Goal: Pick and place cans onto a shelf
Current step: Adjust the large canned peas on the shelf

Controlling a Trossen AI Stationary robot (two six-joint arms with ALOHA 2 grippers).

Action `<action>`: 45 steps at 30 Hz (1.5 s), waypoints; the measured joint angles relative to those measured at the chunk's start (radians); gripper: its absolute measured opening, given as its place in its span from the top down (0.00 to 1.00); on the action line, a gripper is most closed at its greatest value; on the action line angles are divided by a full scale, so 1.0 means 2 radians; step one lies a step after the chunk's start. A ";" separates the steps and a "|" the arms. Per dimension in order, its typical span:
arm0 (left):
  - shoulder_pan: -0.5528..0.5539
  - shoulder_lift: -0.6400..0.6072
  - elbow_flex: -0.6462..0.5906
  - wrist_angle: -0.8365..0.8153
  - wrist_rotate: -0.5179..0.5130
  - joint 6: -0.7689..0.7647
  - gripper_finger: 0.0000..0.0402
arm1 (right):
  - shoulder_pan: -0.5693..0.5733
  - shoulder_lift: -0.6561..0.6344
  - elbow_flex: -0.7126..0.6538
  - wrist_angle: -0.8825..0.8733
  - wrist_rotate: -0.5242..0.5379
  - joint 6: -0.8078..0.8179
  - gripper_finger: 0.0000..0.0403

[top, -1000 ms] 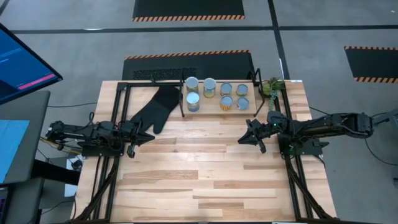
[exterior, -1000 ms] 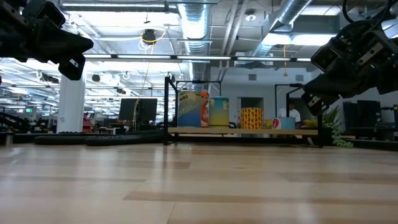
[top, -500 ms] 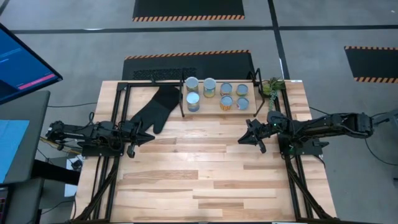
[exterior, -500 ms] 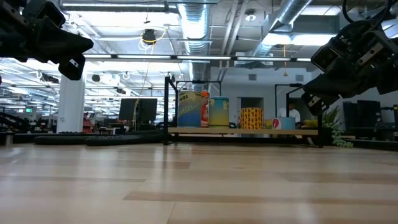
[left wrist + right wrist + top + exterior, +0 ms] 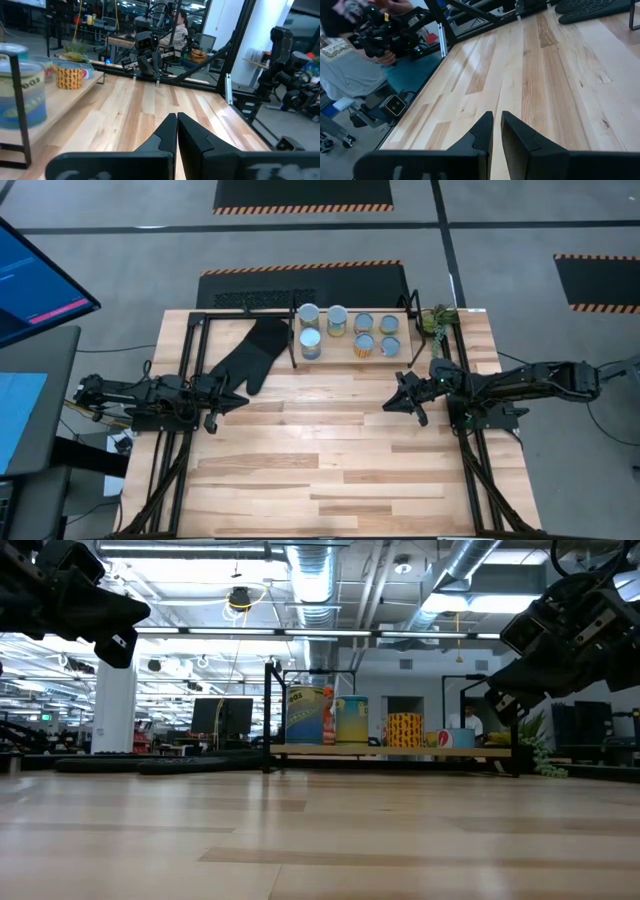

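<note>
Several cans [image 5: 349,332] stand upright on the shelf [image 5: 345,356], a low light board on thin black legs at the table's far middle. In the low view the cans [image 5: 340,718] stand in a row on the shelf's board [image 5: 390,750]. The left wrist view shows some of them [image 5: 69,76]. My left gripper [image 5: 238,398] hovers shut and empty at the table's left side, near a black oven mitt. My right gripper [image 5: 392,405] hovers empty at the right side, nearer than the shelf. Its fingers [image 5: 496,131] are all but shut, with a thin gap.
A black oven mitt [image 5: 250,356] lies left of the shelf. A small green plant [image 5: 437,320] stands at the shelf's right end. Black frame bars run along both table sides. Bare plank tabletop [image 5: 320,460] spreads across the middle and near half. A person [image 5: 350,65] sits beyond the table's right side.
</note>
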 joint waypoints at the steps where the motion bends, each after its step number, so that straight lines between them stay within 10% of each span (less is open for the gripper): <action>1: 0.000 0.000 0.000 0.001 -0.005 0.005 1.00 | 0.000 0.000 0.000 0.000 0.000 0.000 0.84; 7: 0.000 0.000 0.000 0.016 -0.119 -0.026 1.00 | 0.000 0.000 0.000 0.000 0.000 0.000 0.84; 23: 0.002 0.175 0.032 0.132 -0.181 0.011 1.00 | 0.000 0.000 0.000 -0.013 0.000 0.000 0.84; 45: 0.096 0.558 0.114 0.418 -0.083 0.063 1.00 | 0.000 0.000 0.000 -0.037 0.000 0.000 0.84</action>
